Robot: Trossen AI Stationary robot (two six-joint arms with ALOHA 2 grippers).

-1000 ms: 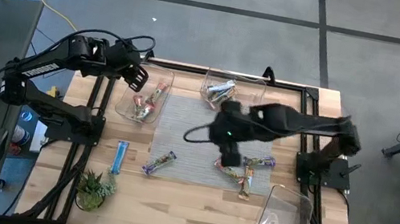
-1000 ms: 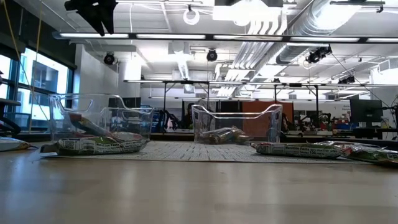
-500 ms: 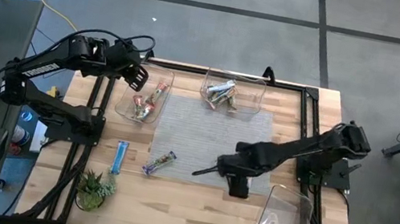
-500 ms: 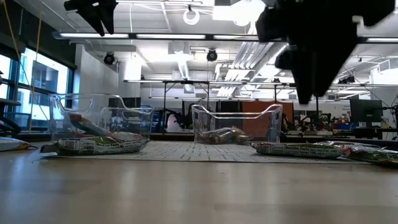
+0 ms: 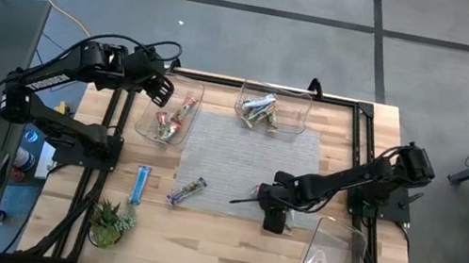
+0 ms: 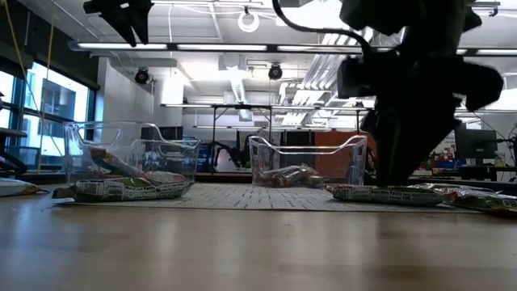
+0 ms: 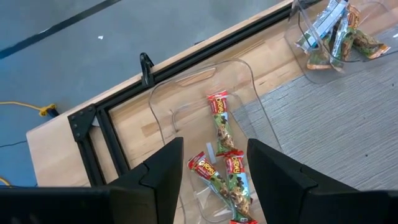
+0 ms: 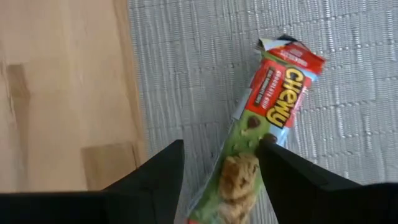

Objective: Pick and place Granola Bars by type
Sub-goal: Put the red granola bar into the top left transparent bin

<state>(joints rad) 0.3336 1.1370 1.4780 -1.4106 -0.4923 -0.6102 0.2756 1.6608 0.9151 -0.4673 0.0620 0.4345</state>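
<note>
High view: the right gripper (image 5: 275, 217) sits low at the lower right edge of the grey mat (image 5: 231, 155), fingers spread. In the right wrist view a red-and-green Chewy bar (image 8: 264, 127) lies between those fingers, not yet clamped. The left gripper (image 5: 163, 91), jaws apart and empty, hangs over the left bin (image 5: 154, 109) at upper left, which holds red bars (image 7: 219, 140). Silver bars (image 5: 259, 110) fill the top-centre bin (image 5: 299, 114). Two bars (image 5: 142, 183) lie at lower left beside the potted plant (image 5: 108, 220).
</note>
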